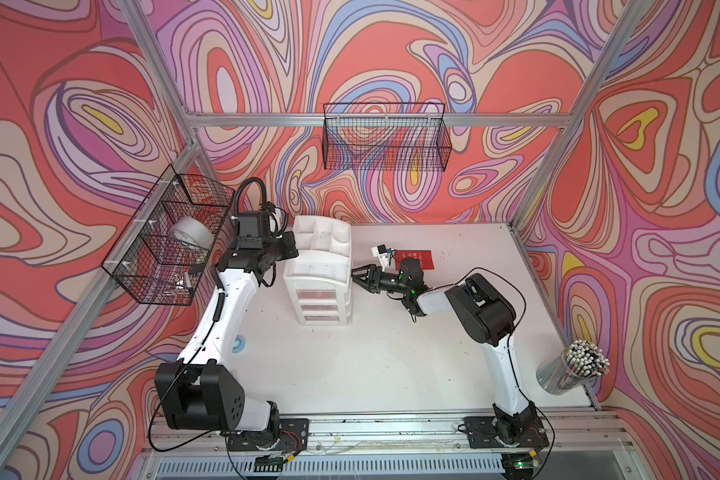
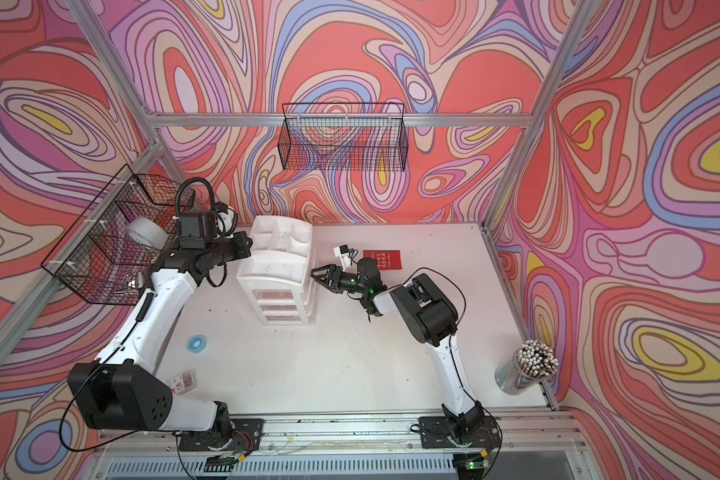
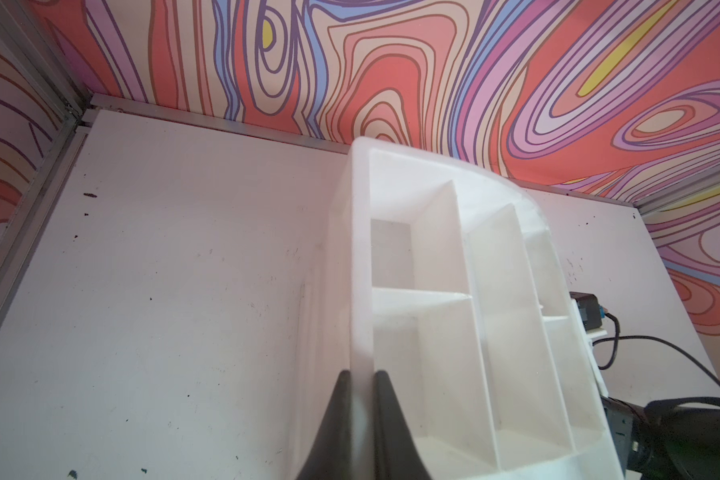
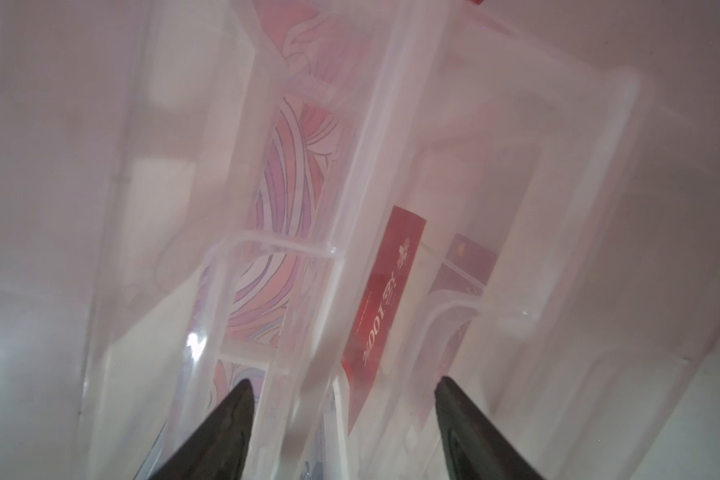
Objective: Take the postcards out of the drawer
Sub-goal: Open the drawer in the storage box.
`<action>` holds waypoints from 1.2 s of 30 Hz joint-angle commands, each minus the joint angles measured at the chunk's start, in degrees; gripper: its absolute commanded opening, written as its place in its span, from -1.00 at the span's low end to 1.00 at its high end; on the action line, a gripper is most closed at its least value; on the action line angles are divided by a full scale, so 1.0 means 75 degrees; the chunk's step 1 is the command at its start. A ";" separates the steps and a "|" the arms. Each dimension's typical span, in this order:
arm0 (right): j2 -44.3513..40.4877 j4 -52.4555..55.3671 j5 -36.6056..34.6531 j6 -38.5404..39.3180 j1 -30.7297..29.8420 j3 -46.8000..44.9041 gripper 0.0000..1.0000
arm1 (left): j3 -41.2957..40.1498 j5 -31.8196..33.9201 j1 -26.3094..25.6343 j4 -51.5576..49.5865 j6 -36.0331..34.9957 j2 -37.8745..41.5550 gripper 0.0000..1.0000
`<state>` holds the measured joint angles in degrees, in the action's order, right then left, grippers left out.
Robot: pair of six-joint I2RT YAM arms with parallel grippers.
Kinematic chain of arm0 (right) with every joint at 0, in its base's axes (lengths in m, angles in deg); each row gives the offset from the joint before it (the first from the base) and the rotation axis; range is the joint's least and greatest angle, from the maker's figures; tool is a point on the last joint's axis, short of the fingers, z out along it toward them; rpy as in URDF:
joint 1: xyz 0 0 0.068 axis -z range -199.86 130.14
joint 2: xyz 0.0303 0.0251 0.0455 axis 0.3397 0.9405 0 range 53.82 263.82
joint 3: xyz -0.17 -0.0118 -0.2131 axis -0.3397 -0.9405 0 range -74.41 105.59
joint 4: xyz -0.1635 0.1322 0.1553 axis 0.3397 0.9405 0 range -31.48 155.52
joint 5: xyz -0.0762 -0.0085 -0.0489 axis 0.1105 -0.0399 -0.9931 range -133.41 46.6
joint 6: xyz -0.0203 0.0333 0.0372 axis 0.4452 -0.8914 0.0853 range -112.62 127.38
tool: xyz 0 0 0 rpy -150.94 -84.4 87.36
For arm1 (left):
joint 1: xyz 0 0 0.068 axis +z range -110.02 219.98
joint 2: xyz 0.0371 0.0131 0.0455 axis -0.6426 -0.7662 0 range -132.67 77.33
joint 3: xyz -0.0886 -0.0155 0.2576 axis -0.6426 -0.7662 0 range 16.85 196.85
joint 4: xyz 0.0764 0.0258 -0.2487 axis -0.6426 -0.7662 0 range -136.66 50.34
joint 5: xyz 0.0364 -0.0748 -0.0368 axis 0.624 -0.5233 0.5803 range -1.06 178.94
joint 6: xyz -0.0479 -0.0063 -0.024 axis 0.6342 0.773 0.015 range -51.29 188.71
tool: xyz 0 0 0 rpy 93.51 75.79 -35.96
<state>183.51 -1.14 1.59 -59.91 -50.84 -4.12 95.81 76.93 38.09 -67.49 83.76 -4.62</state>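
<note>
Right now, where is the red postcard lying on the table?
In a top view the postcard lies flat on the table, right of the drawer unit, partly behind the right arm.

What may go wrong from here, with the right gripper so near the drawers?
1. The open right gripper is close against the drawer unit; pushing on may shift it, since the left gripper only pinches its thin rim.
2. The flat 100% postcard inside may slip when pinched.

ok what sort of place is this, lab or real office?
Most likely a robot test cell, not an office: aluminium frame with printed swirl walls, two arms bolted to a rail, staged props like the drawer unit and wire basket.
</note>
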 commanded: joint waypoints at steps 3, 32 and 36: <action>0.0318 -0.0685 0.0146 -0.0495 -0.0117 0.0237 0.40 | -0.0142 -0.0027 -0.0026 -0.0097 -0.0058 -0.0147 -1.00; 0.0219 -0.3212 0.0001 -0.1996 -0.0022 -0.0159 0.34 | -0.0061 0.0442 -0.0029 -0.0379 -0.0144 -0.0253 -1.00; 0.0228 -0.3399 -0.0011 -0.2117 0.0093 -0.0238 0.34 | -0.0051 0.0459 -0.0029 -0.0390 -0.0149 -0.0264 -1.00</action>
<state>185.98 -15.67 0.98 -74.23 -50.67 -5.92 95.81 78.07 38.09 -67.49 83.41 -4.71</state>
